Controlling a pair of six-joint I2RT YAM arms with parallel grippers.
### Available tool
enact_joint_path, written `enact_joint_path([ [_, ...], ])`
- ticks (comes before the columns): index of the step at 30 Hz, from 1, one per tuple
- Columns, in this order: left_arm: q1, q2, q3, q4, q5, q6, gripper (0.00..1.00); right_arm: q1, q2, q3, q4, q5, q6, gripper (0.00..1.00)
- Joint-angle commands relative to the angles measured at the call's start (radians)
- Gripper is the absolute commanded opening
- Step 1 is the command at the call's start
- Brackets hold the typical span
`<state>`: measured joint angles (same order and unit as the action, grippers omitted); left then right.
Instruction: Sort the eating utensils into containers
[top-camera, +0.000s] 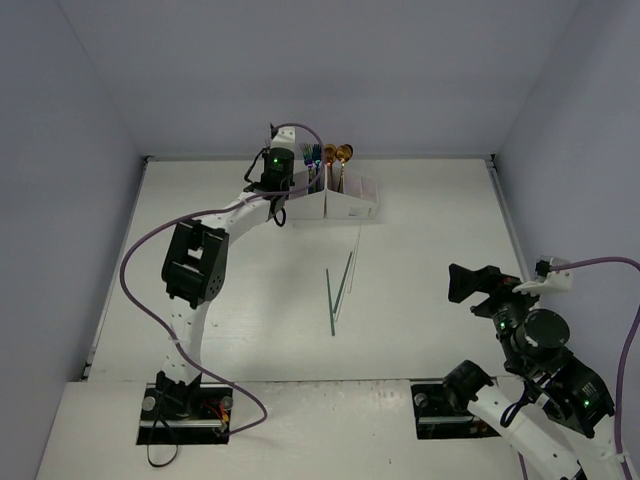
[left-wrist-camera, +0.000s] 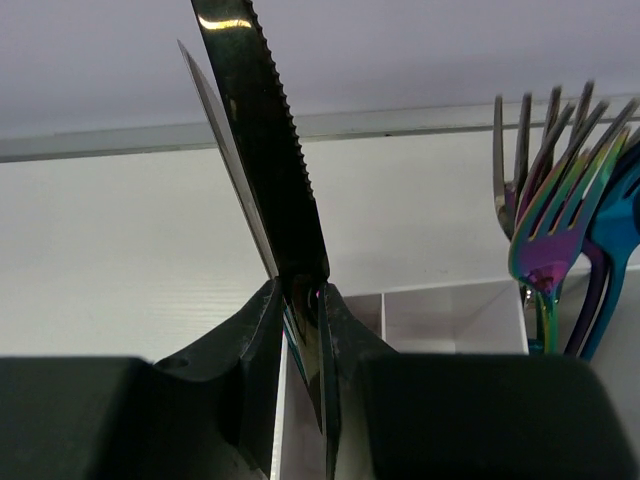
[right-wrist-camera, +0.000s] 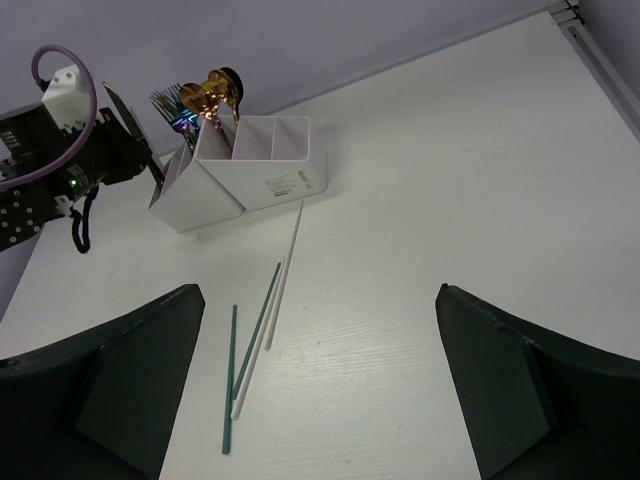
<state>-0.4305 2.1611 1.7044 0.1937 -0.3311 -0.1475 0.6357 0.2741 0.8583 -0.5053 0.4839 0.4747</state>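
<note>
Overhead, the left arm (top-camera: 195, 265) is reaching to the far white box (top-camera: 350, 205), while thin chopsticks (top-camera: 340, 285) are lying loose on the table (top-camera: 450, 200), nearer in. At the left wrist, the left gripper (left-wrist-camera: 300, 330) is pinching a serrated knife (left-wrist-camera: 262, 160) upright, left of the forks (left-wrist-camera: 555, 220). It is stiff, slick metal, so a firm, low hold probably suits it. From the right wrist, the right gripper (right-wrist-camera: 320, 380) is hanging with jaws wide, holding nothing.
</note>
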Motion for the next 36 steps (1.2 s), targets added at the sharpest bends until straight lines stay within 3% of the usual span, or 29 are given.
enact_joint_path([
  [1,0.006,-0.088,-0.032,0.175,-0.007,-0.018,0.00,0.004,0.045,0.002,0.061,0.015,0.012,1.00],
  [7,0.004,-0.113,-0.096,0.178,0.012,-0.056,0.00,0.004,0.062,0.009,0.067,0.005,0.010,1.00],
  [12,0.004,-0.152,-0.141,0.171,0.011,-0.073,0.18,0.004,0.124,0.024,0.070,0.004,-0.006,1.00],
  [16,0.004,-0.207,-0.190,0.167,0.015,-0.106,0.40,0.004,0.215,0.045,0.073,-0.005,-0.016,1.00],
  [23,0.004,-0.394,-0.252,0.107,0.069,-0.110,0.55,0.004,0.466,0.091,0.080,-0.053,0.021,1.00],
  [28,0.009,-0.561,-0.270,-0.105,0.098,-0.101,0.64,0.005,0.676,0.139,0.096,-0.082,0.066,1.00],
  [30,0.016,-0.631,-0.250,-0.277,0.116,-0.096,0.69,0.004,0.775,0.153,0.103,-0.085,0.084,1.00],
  [36,0.075,-0.783,-0.245,-0.650,0.228,-0.081,0.75,0.003,1.050,0.213,0.151,-0.114,0.115,0.89],
])
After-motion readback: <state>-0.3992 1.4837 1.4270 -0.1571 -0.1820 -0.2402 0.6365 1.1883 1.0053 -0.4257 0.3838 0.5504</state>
